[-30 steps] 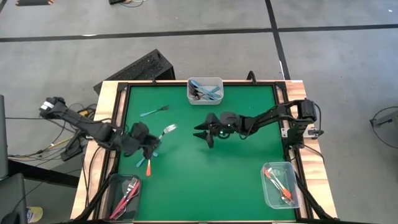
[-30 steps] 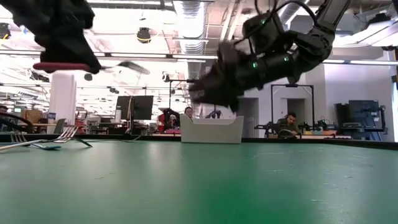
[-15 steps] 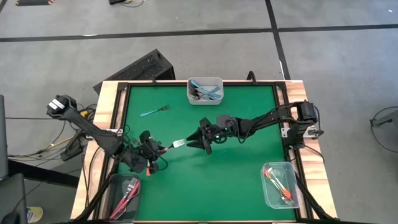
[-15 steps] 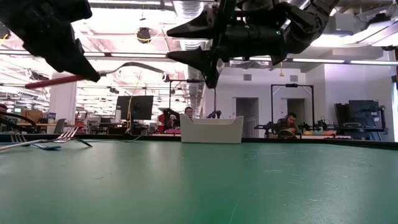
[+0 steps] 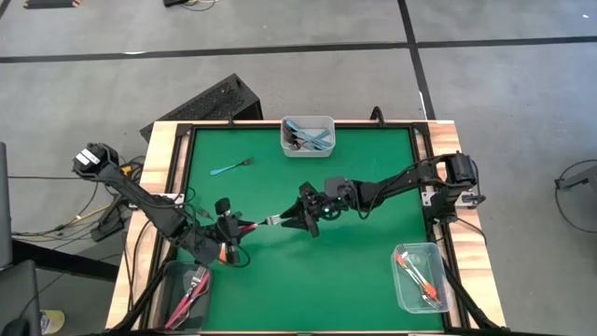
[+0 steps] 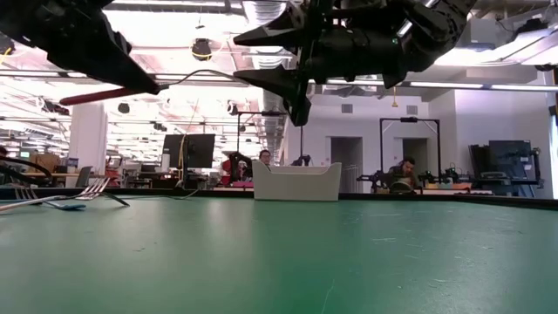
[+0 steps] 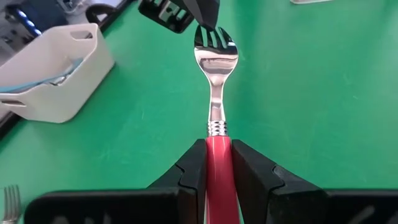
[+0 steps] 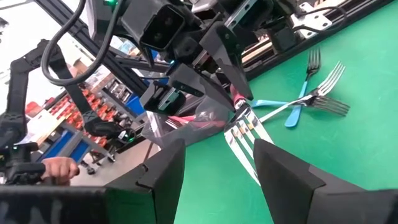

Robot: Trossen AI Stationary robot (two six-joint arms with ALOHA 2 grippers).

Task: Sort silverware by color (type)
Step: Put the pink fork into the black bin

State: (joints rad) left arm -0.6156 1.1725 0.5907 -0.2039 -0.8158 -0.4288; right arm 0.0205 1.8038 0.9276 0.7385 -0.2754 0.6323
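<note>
Right gripper [image 5: 297, 222] closed in, fingers spread around tines; left gripper [image 5: 227, 227] clamps red-handled fork [image 7: 216, 112].

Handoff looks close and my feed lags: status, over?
Left end effector shut on red-handled fork, held above the mat. Right end effector open at the tines, not gripping. The fork spans the gap between them.

No lettering, label, brand mark, number or sign can be read in any of the four views. Nothing legible shows on the arms, on the containers or on the green worktop. In the low view the room behind holds monitors and fixtures, but they lie too far off for any writing on them to be made out.
</note>
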